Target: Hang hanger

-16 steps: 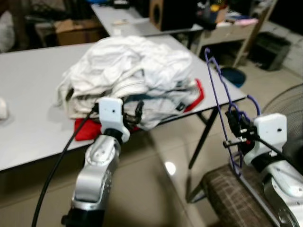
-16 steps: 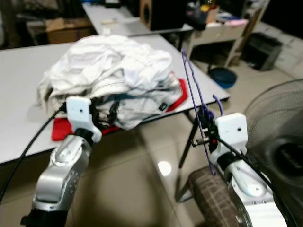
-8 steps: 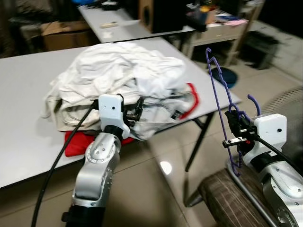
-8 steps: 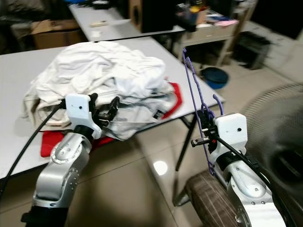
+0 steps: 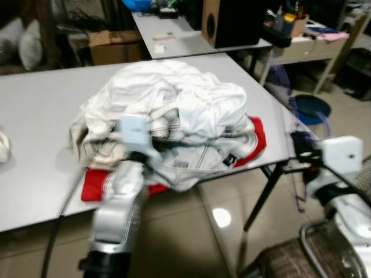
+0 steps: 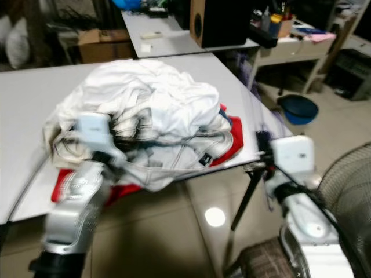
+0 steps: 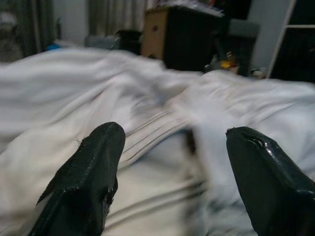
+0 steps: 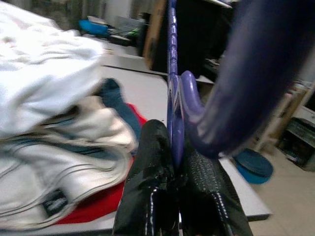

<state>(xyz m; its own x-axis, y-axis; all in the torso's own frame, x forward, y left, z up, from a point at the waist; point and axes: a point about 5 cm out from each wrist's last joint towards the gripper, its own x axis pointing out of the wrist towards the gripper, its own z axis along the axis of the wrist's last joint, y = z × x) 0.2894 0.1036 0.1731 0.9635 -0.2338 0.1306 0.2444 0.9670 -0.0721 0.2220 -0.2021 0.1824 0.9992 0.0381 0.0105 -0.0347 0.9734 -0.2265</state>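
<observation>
The right gripper pinches a purple hanger, its long axis running upright, off the counter's right edge. The left gripper, fingers apart, faces the heap of white clothes at the front edge.

Two silver metal arms, each ending in a white boxy wrist block and black jaws. A black cable trails from each wrist.

I see a heap of white clothes on the grey desk, my left arm at seven o'clock, a fan at four.
</observation>
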